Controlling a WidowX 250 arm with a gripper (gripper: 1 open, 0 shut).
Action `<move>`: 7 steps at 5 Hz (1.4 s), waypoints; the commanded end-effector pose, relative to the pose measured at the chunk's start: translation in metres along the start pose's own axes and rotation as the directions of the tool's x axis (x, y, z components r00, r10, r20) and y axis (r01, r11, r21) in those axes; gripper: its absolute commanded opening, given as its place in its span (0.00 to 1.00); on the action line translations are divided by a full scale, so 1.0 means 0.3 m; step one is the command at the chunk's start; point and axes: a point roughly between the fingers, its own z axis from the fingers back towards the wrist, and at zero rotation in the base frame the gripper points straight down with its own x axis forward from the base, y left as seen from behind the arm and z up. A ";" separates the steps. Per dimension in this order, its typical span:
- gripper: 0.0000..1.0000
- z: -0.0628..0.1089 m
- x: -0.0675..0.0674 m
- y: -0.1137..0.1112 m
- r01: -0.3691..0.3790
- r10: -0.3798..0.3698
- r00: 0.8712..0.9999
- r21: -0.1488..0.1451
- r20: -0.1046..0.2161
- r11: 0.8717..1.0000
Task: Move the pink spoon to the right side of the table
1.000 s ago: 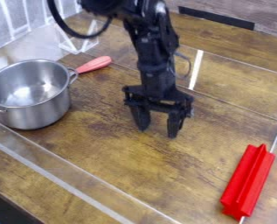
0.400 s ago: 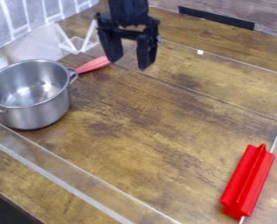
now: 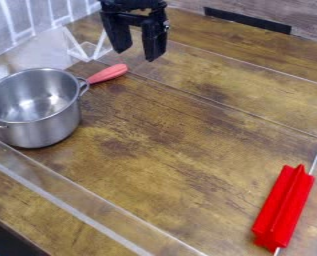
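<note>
The pink spoon [image 3: 107, 73] lies on the far left part of the table [image 3: 188, 140], just beside the rim of the steel pot [image 3: 34, 105], its handle tucked toward the pot and its bowl end pointing out to the right and away. I can read no writing, brand or label on anything here.

By size: the table comes first, one dark brown plank top with a glossy grain, edged and crossed by clear acrylic strips [image 3: 241, 70] that catch the light. At the far left edge there is something pale like a cloth or curtain, too blurred to name, and a dark band runs along the far edge on the right.

Next is the single steel pot, upright at the left, shiny inside, with nothing visible in it. Then one bright red ridged bar [image 3: 284, 208] at the near right, lying lengthwise close to the right edge, well apart from the pot and spoon.

One black robot arm reaches down from the top of the view; its gripper [image 3: 135, 42] hangs above the far side of the table, a little right of and beyond the spoon, touching nothing. The jaws stand spread wide and hold nothing.

The spoon is the smallest thing, and there is only one.
</note>
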 end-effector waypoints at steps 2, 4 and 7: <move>1.00 0.074 0.014 -0.028 0.083 -0.084 0.994 0.021 0.067 0.996; 1.00 0.034 0.011 0.000 0.065 -0.066 0.997 0.018 0.038 0.998; 1.00 0.031 -0.034 0.037 0.030 -0.030 1.000 0.024 0.007 0.999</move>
